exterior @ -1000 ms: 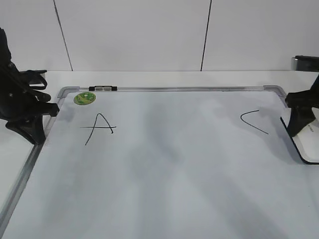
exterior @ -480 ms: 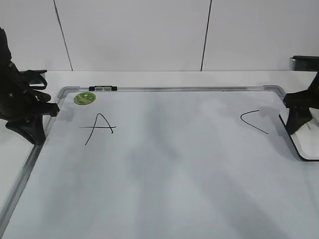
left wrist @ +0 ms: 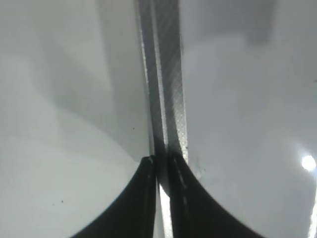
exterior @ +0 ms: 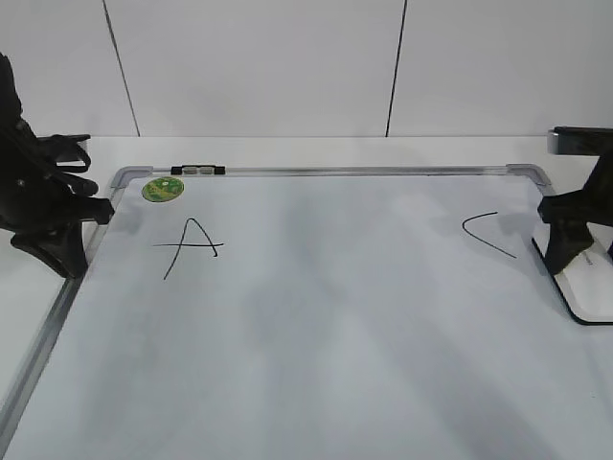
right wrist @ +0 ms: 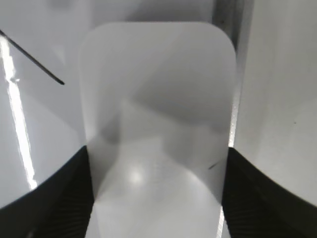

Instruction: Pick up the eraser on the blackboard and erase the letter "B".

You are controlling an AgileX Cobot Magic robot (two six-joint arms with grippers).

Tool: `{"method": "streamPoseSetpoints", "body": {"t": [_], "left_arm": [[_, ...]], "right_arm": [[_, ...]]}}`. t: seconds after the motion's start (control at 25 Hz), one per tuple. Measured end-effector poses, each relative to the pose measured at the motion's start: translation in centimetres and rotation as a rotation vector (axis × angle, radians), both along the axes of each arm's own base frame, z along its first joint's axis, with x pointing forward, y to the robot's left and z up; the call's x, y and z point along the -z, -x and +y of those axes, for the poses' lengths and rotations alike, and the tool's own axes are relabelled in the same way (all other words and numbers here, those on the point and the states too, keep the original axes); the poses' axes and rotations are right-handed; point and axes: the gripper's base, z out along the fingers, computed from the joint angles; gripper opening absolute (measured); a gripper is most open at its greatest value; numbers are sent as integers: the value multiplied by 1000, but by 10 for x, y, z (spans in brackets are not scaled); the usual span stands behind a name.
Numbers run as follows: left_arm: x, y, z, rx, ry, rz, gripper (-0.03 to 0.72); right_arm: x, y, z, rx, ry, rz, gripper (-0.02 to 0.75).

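Note:
The blackboard (exterior: 335, 326) is a white board with a silver frame, lying flat. No letter "B" shows on it; only a black "A" (exterior: 192, 247) and a "C" (exterior: 487, 235) do. The white eraser (exterior: 592, 287) lies at the board's right edge, just right of the "C". My right gripper (exterior: 565, 257) stands over it. In the right wrist view its jaws (right wrist: 157, 198) press both long sides of the eraser (right wrist: 158, 99). My left gripper (exterior: 62, 257) is shut at the board's left frame; the frame strip (left wrist: 168, 74) runs up from its tips (left wrist: 161, 163).
A round green sticker (exterior: 162, 189) sits in the board's far left corner, with a small black and silver clip (exterior: 196, 171) on the top frame beside it. A stroke of the "C" (right wrist: 34, 62) shows left of the eraser. A white wall stands behind the table.
My right arm has shifted a little to the left, and the eraser under it has come to lie flatter at the board's right edge. The left arm has not moved.

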Motion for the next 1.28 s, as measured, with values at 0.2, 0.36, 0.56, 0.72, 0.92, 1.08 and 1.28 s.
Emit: {"method": "streamPoseSetpoints", "body": {"t": [0.2,0.36,0.56,0.72,0.92,1.08,1.28], "left_arm": [[0,0,0,0,0,0,37],[0,0,0,0,0,0,37],[0,0,0,1,-1,0,37],[0,0,0,1,-1,0,37],[0,0,0,1,-1,0,37],[0,0,0,1,-1,0,38],[0,0,1,9,-7,0,78]], "right_arm": [[0,0,0,0,0,0,527],[0,0,0,0,0,0,529],[1,3,0,-4,-3,38,592],[-5,3,0,-6,-5,55,627],[-27,-6,0,-9,-5,30,624],[-48,-18,0,-6,-7,-45,601],[-68,-16,3,19,-35,-95,583]]}}
